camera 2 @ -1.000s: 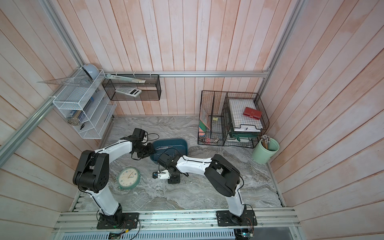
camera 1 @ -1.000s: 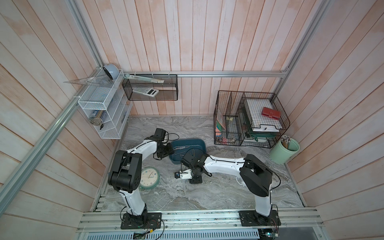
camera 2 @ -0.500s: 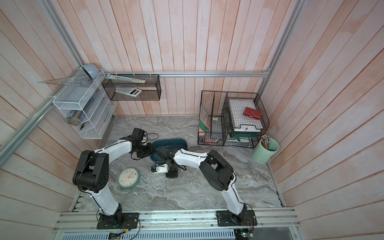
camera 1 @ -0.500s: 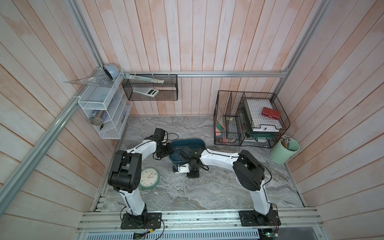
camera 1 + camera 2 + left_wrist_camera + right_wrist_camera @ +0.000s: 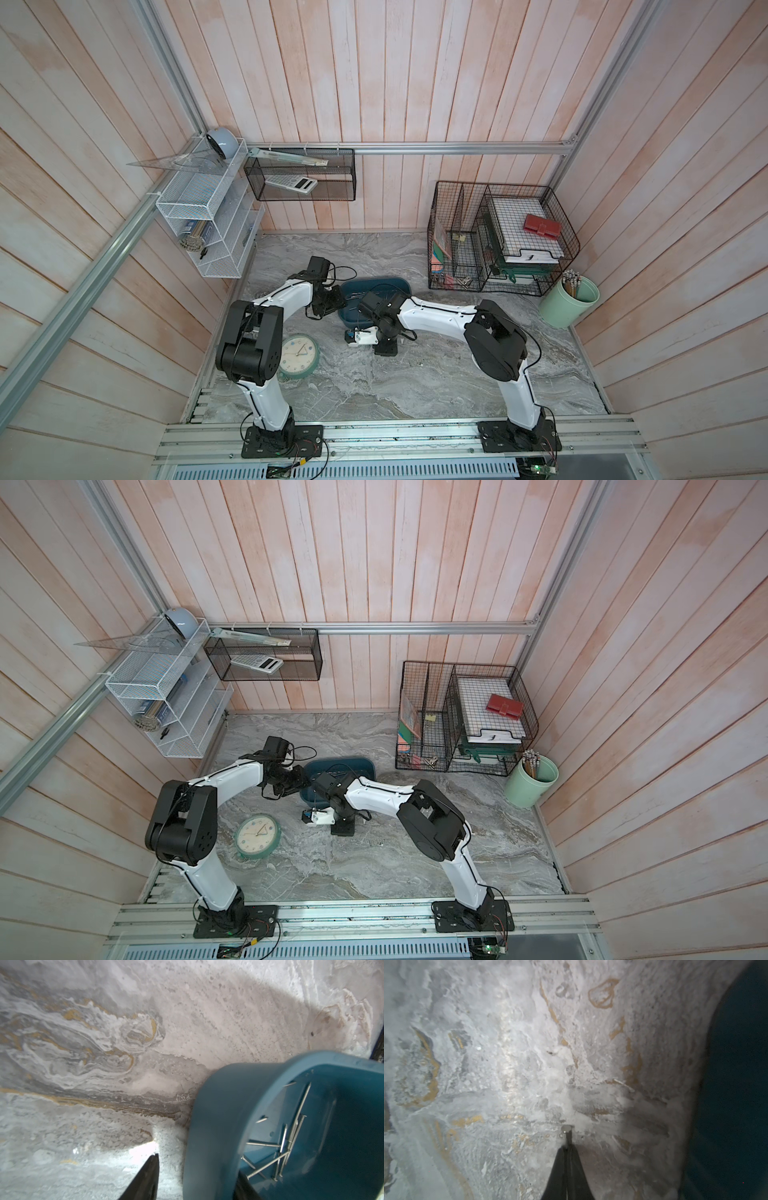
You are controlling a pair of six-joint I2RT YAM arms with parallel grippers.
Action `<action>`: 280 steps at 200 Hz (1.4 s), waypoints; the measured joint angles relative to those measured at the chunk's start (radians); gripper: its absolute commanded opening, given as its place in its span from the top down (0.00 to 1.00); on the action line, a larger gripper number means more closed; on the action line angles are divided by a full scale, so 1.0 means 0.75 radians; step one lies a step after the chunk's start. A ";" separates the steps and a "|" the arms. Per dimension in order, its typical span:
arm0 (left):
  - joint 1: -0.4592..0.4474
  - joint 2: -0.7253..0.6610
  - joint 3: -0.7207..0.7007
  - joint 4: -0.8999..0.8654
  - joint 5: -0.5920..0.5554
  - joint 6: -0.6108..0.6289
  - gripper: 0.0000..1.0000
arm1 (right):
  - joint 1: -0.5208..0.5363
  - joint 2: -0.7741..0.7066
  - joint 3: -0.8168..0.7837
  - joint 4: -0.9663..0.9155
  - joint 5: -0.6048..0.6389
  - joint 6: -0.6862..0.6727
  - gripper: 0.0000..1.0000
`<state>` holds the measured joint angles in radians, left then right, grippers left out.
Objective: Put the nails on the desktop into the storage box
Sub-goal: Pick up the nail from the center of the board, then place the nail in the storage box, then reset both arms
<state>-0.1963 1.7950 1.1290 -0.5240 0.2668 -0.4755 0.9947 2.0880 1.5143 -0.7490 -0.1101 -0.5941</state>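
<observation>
Your marble desktop [image 5: 415, 386] carries black wire baskets [image 5: 498, 237] in its back right corner, and the right arm [image 5: 436, 318] lies across the front end of the storage box [image 5: 376, 280], which sits near the desk's middle, toward the left edge. A clock [image 5: 297, 357] lies by the left edge, a green cup [image 5: 569, 301] at the right edge. Your left gripper [image 5: 197, 1167] stands partly open astride the box's wall, one finger outside, the other inside, a gap showing beside the outer one. Your right gripper [image 5: 568, 1147], just off the box's front, is closed tight on one nail [image 5: 567, 1132], its head poking past the tips. Other nails [image 5: 291, 1136] lie heaped inside the box.
</observation>
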 measured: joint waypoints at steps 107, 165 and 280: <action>0.000 0.000 -0.003 0.002 0.030 -0.011 0.50 | -0.137 -0.538 -0.136 0.118 0.026 0.240 1.00; 0.000 0.000 -0.005 0.018 0.053 -0.033 0.43 | -0.316 -0.175 0.226 0.137 -0.128 0.314 0.94; 0.000 -0.177 -0.005 0.019 0.015 -0.080 0.26 | -0.352 -0.408 0.017 0.235 -0.184 0.414 0.47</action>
<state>-0.1963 1.6623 1.1252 -0.5098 0.2779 -0.5354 0.7303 1.7821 1.5272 -0.5724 -0.2481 -0.2836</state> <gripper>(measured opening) 0.729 0.521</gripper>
